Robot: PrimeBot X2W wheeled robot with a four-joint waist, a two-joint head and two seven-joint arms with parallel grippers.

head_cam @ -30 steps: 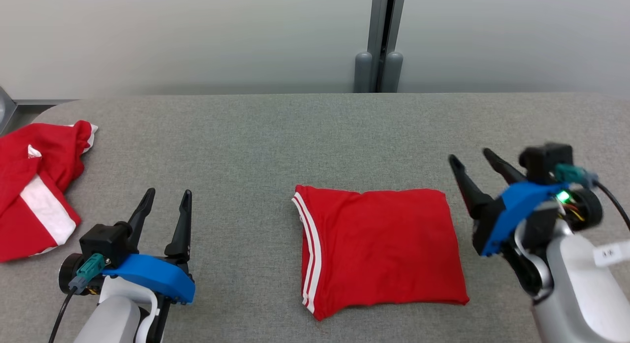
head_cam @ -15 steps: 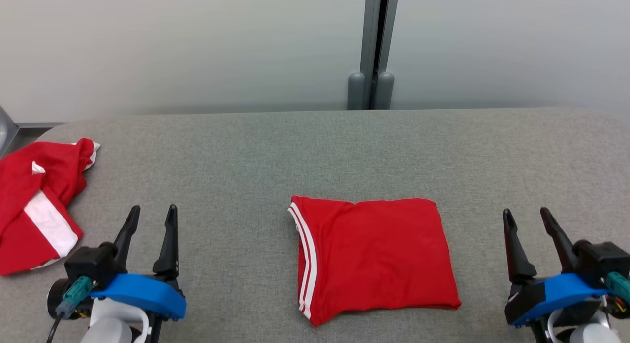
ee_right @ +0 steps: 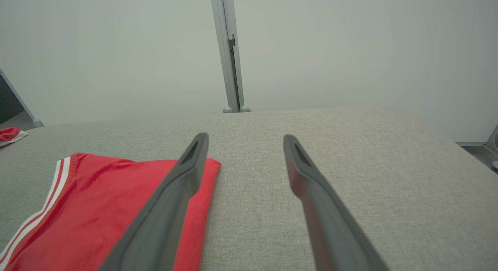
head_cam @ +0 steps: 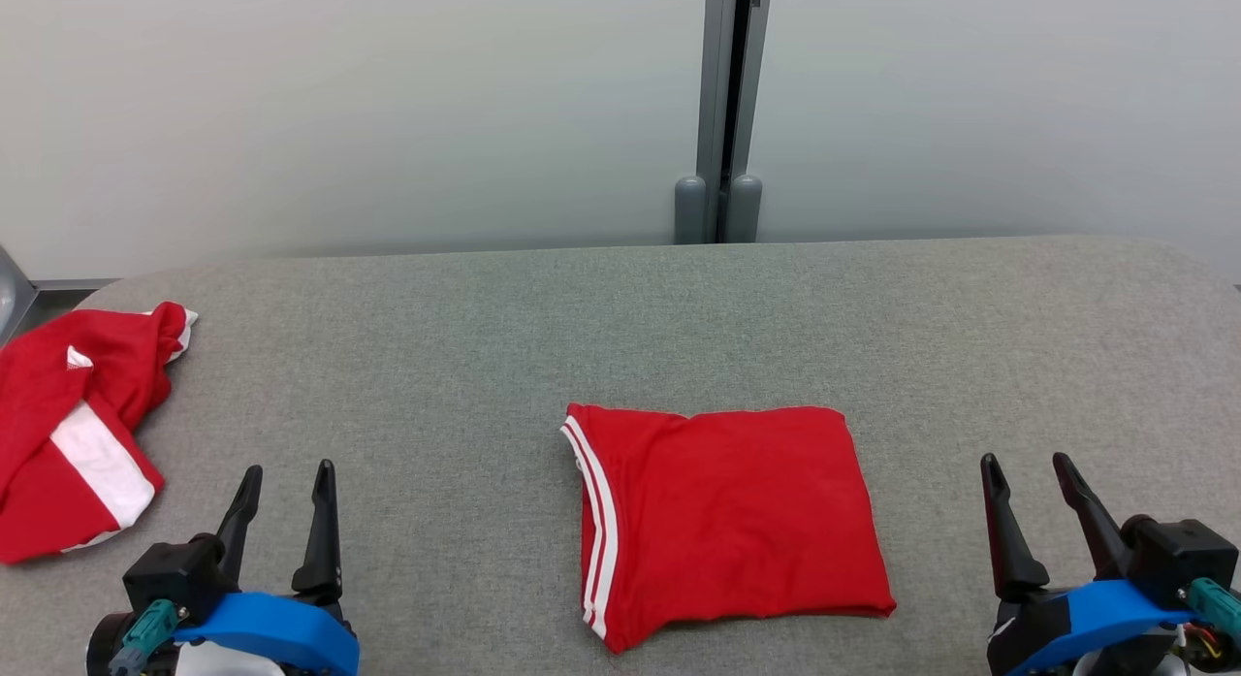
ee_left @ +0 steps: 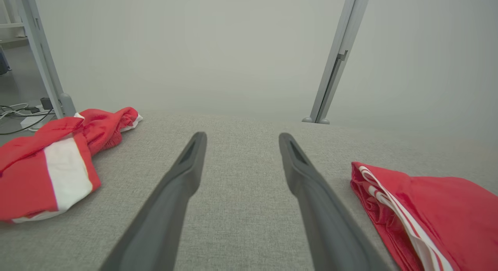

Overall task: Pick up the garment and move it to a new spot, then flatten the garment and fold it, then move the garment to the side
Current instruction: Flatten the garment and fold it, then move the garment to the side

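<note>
Fingers (head_cam: 321,521) of left gripper (head_cam: 289,467) and right gripper (head_cam: 1023,458) stand parted, holding nothing — between them the red garment (head_cam: 727,521) lies folded flat, white-striped along its left edge.

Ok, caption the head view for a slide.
Folded red garment on the grey table between the open left gripper and open right gripper.

- No words, numbers or brand names can be read anywhere.
- A small white mark on the crumpled red garment (head_cam: 39,404) is too small to make out.
</note>
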